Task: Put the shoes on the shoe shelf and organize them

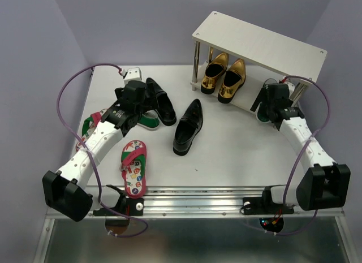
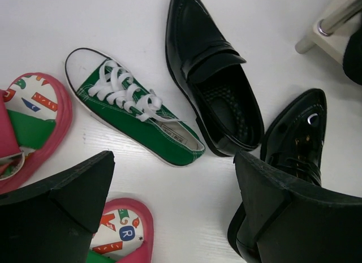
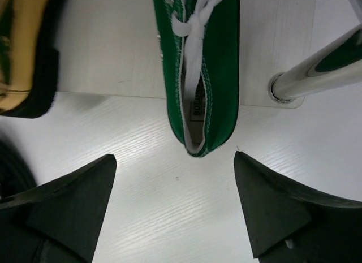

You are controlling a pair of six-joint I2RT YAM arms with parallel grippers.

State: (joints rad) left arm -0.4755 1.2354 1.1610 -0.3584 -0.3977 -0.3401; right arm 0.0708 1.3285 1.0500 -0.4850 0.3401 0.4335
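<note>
The black pointed loafers [image 2: 215,87] are patent-glossy, with a dimpled matt insole. The green sneaker [image 2: 136,113] is woven matt canvas with white cloth laces and a smooth rubber toe cap. The gold loafers [image 1: 225,76] shine like metallic foil. The red-pink flip-flop [image 1: 134,167] looks like dull foam. The pale cream shelf board [image 1: 266,42] is matt; its rod leg [image 3: 317,76] is polished metal. The white table [image 3: 169,206] shows fine wood-like grain.

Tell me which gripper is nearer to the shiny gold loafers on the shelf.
Right. The right gripper sits right of the shiny gold loafers; the left gripper is far to their left, above a green canvas sneaker.
</note>
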